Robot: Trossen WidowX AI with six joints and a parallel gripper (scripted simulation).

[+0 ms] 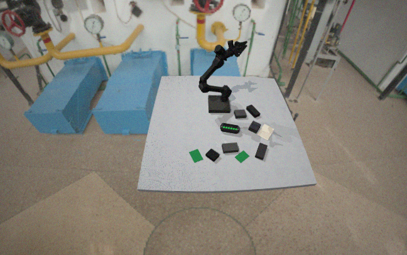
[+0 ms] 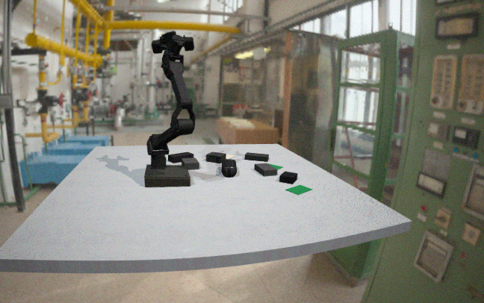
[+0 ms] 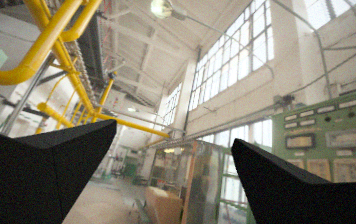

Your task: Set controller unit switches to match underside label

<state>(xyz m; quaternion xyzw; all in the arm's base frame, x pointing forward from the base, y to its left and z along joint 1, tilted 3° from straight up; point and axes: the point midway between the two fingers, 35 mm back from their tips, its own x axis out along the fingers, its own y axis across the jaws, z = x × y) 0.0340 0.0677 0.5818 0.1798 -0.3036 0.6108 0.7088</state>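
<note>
Released, with its fingers wide apart, the tool [image 1: 243, 46] [image 2: 173, 45] [image 3: 176, 135] hangs high over the far side of the worktop [image 1: 176, 125] [image 2: 224, 224], touching nothing. The controller unit [image 1: 230, 128] [image 2: 228, 169] lies just in front of the arm's base [image 1: 213, 108] [image 2: 164, 182], and appears to sit on its base with the row of switches [image 1: 230, 127] facing up. Green shows along that row, but the pictures are too coarse to tell which end of each rocker is down.

Its label is out of sight, so nothing here confirms any setting as right — reading the underside, matching six switches and a final flat placement all have to be counted as left, as far as the pictures show. Only the flat pose and the withdrawn tool already suit the finish.

Around the unit, well apart from it, lie dark blocks, a cream card [image 1: 267, 132] [image 2: 230, 156] and two green cards — none seems to need moving.
</note>
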